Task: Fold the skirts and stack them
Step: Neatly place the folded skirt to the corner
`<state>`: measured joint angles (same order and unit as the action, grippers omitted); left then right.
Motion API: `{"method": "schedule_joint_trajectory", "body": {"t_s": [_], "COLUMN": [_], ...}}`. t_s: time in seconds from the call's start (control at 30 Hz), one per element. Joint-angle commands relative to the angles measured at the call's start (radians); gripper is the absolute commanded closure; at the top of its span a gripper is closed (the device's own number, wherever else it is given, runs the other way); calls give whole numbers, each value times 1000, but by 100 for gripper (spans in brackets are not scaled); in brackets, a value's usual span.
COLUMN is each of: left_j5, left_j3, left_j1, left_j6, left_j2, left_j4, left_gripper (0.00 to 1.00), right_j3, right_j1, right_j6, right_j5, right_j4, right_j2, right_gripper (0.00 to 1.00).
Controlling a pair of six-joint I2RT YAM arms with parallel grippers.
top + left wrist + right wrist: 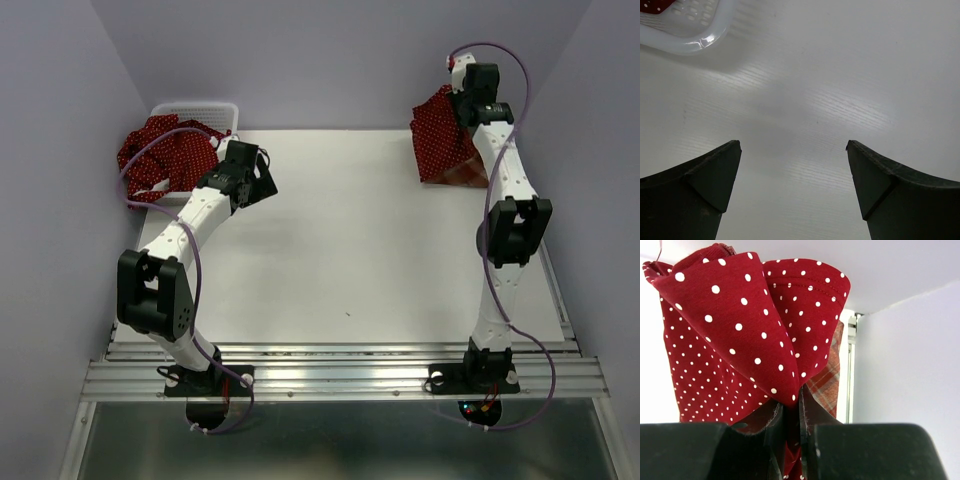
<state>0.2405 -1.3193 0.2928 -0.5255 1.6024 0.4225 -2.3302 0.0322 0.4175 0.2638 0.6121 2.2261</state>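
Right pincer (792, 440) pinches a bunched dark-red white-dotted skirt (740, 330), plaid skirt (827, 380) behind; left pincer (793, 150) gapes wide.

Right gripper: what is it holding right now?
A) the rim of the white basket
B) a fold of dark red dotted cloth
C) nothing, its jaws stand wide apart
B: in the right wrist view the right gripper is pinched shut on a fold of the dotted skirt, which bunches up above the fingers. The basket sits across the table, by the left arm.
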Motion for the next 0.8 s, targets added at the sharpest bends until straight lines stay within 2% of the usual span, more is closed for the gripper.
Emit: {"method": "schedule_joint_trajectory", "body": {"t_s": [0.0,0.37,0.77], "left_j5": [25,17,14], "left_j3": [-54,-61,-61], "left_j1": [-3,-3,-3], "left_j6": [15,13,13], "left_j2": [4,27,34], "left_j4": [12,21,22], "left_gripper": [1,1,1], "right_j3": [-51,-37,-4], "right_j1": [-51,-141,-206], "right_j6": [-46,-135,-149], "right_j5": [-32,-98,-155], "right_j4": [-61,-100,-156], "right_j2": [13,79,147], "right_gripper": [99,99,99]}}
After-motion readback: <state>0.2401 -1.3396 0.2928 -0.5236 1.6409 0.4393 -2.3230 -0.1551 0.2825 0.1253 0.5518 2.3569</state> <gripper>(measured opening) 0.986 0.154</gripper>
